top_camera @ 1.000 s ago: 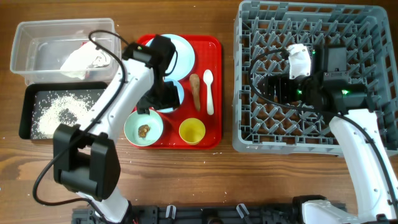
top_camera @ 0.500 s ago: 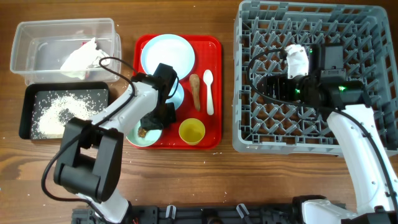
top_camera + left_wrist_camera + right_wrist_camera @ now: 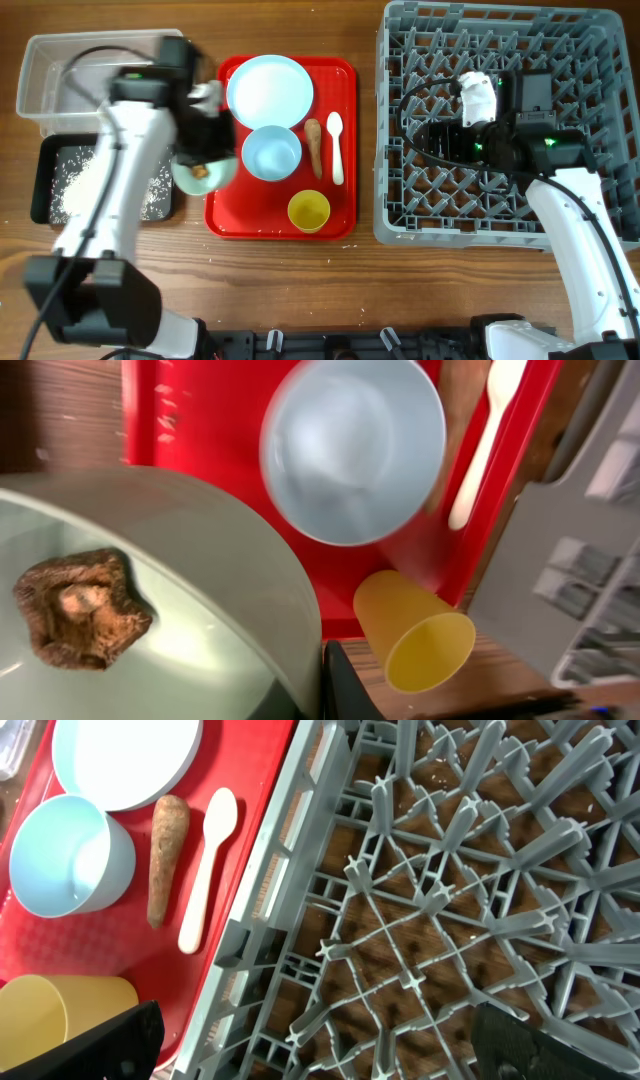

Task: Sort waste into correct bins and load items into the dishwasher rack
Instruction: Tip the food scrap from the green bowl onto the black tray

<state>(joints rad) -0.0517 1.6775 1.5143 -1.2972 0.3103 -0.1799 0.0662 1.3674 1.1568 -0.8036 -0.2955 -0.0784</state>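
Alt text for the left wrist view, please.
A pale green bowl holding a brown food lump fills the lower left, close up. Beyond it a red tray carries a pale blue bowl, yellow cup and white spoon; the grey rack edges the right.

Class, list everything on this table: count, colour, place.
red tray: one, red, centre
plate: one, pale blue-white, red tray's far end
blue bowl: one, pale blue, red tray's middle
green bowl: one, pale green, red tray's left edge
lump: one, brown, in green bowl
spoon: one, white, red tray's right
stick: one, brown, beside spoon
cup: one, yellow, red tray's near end
clear tub: one, clear, far left
black tray: one, black, beside tub
rice: much, white, in black tray
rack: one, grey, right
left pincer: one, dark, holding green bowl
right pincer: one, dark, open above rack
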